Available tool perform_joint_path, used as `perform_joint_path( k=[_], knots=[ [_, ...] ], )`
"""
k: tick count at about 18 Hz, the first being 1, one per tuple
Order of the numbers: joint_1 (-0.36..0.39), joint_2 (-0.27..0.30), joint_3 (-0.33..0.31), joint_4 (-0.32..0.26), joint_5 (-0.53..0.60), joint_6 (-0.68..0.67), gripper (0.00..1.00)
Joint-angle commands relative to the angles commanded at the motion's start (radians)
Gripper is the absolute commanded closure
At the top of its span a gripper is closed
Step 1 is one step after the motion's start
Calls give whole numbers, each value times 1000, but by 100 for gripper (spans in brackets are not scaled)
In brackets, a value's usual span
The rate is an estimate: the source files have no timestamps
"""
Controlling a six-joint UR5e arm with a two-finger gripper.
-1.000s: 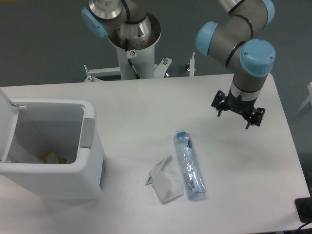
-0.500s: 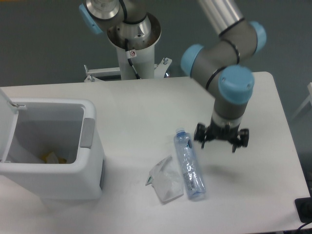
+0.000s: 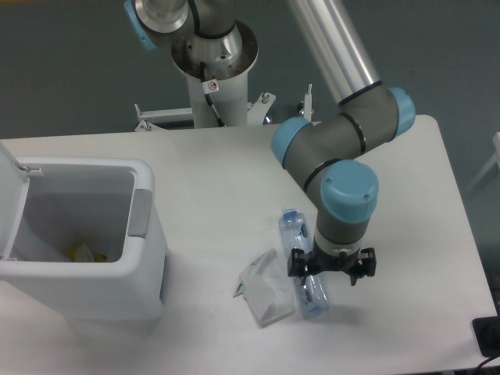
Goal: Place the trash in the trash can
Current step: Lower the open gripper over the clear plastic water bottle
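A crushed clear plastic bottle (image 3: 300,251) with a blue cap lies on the white table, cap pointing away from the front edge. Beside it on the left is a flat translucent-white wrapper (image 3: 264,290) with a green corner. My gripper (image 3: 332,269) hangs open over the bottle's lower half, one finger near the bottle and the other to its right; nothing is held. The white trash can (image 3: 148,266) stands at the left with its lid swung up, and something yellow lies on its floor.
The arm's base column (image 3: 215,70) rises behind the table's far edge. The table's right edge (image 3: 469,234) runs close to the arm's elbow side. A dark object (image 3: 488,336) sits off the front right corner.
The gripper has travelled from the right side of the table down and to the left, ending over the bottle's lower half. Bottle, wrapper and trash can have not moved.
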Motion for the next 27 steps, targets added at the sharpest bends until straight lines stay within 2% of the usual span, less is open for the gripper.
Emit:
perform_joint_path(
  k=[2,10,15,17,20,23,25,27],
  knots=[
    [-5,-9,-9,26,12,2,0],
    [-18,-38,-41,28,40,5,0],
    [-29,-63,-29,28,83,-2,1],
    [-40,-81,-6,23,100,-11,7],
    [-41,-86,-9,23,103,-9,29],
    [-43,-83,-11,22,101,-12,46],
    [-43,-75,-14,23,98,-12,52],
    [-43,-61,-12,20,89,-11,53]
  ],
)
